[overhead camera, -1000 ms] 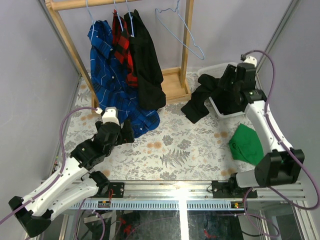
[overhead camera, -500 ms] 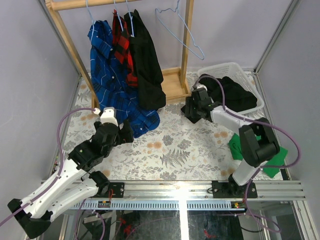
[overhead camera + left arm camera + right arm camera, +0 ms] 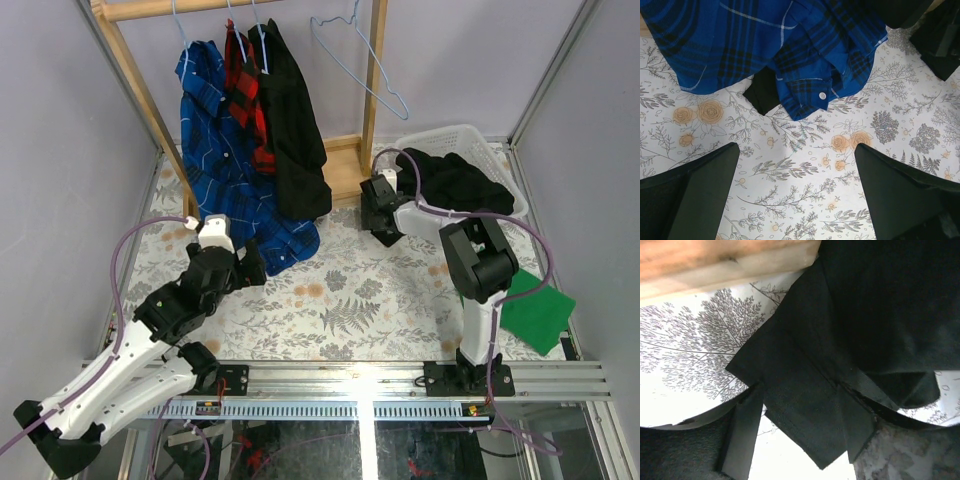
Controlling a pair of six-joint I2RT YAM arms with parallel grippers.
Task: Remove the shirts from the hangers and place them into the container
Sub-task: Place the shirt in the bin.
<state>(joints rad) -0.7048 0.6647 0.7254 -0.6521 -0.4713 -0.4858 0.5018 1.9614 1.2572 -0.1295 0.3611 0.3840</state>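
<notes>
Right gripper (image 3: 379, 206) sits over the black shirt (image 3: 455, 183) sleeve spilling from the container (image 3: 497, 165) at the far-right corner of the table (image 3: 340, 290) — whether it grips cannot be told; the sleeve should be lifted clear over the rim.

No words, numbers, labels or signs can be read in any of the views.
</notes>
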